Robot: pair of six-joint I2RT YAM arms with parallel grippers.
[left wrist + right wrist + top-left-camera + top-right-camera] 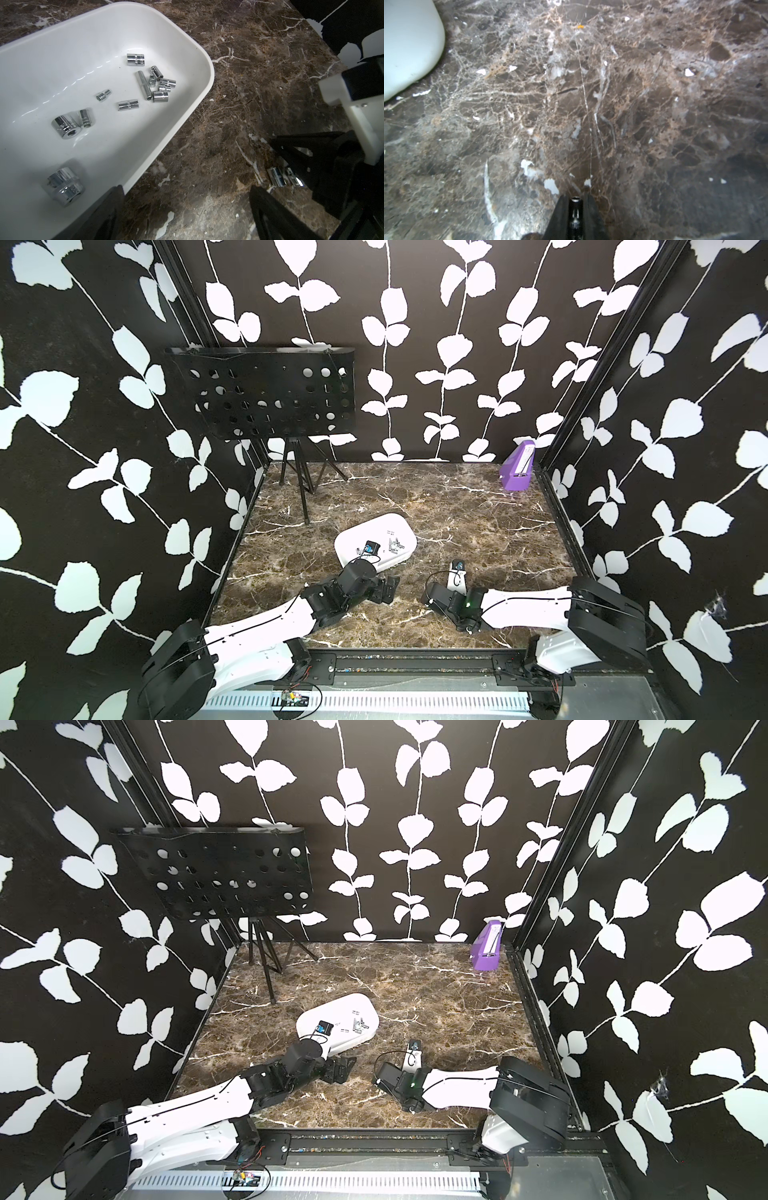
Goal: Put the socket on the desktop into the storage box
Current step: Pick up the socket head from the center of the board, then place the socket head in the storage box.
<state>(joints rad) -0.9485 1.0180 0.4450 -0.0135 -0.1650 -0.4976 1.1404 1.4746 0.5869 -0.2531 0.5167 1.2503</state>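
The white storage box lies mid-desk and holds several chrome sockets. My right gripper is down at the desk and shut on a small chrome socket, which stands between its black fingers. In the left wrist view two sockets lie on the marble at the right gripper's fingers; the farther one is partly hidden by them. My left gripper hangs open and empty over bare marble beside the box's near rim. In both top views the two grippers sit close together just in front of the box.
A black music stand on a tripod occupies the back left. A small purple upright box stands in the back right corner. Black frame rails edge the marble desk. The box corner lies a little way from the right gripper.
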